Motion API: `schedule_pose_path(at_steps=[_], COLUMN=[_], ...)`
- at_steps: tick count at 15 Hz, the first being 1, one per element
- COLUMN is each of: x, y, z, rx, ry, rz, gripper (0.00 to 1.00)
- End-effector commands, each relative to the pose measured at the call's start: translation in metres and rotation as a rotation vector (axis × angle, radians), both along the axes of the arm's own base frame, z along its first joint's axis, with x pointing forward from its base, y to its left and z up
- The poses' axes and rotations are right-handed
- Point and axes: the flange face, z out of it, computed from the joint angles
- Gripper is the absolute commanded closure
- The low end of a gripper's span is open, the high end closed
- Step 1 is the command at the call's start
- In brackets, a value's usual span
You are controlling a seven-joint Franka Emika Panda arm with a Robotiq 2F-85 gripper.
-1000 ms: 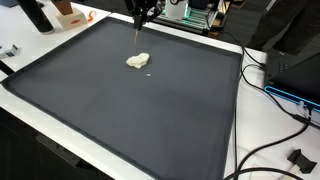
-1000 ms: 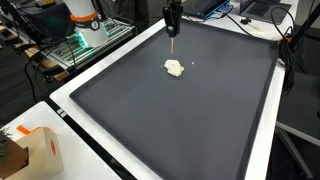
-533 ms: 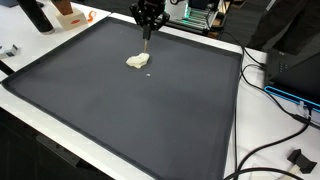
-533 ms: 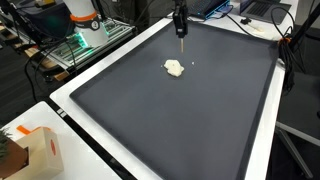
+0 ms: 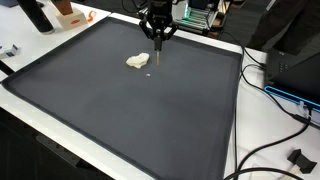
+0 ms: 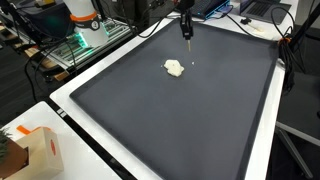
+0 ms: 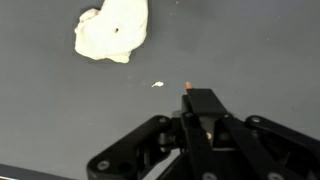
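Gripper [image 5: 158, 38] seen over far part of black mat [image 5: 150, 120]; fingers clenched on thin stick [image 5: 158, 55], orange tip [image 7: 188, 84] pointed down at mat. Contact of tip with mat not discernible. Cream lump [image 7: 112, 30] laid on mat, near tip but apart. Small white crumb [image 7: 157, 84] seen between lump and tip.

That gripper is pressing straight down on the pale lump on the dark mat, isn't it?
No. The gripper, shut on a thin stick, is not on the pale lump: it hangs beside it, apart, over bare dark mat. The wrist view shows the gap.
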Motion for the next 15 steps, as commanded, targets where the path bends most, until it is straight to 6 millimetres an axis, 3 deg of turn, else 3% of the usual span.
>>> schedule_pose_path(at_steps=[1, 10, 15], x=[0.003, 0.011, 0.013], y=[-0.006, -0.011, -0.025], z=[-0.016, -0.035, -0.043], rx=[0.049, 0.181, 0.206], ry=[-0.001, 0.010, 0.063], rz=[0.055, 0.118, 0.068], gripper=[0.97, 0.97, 0.97])
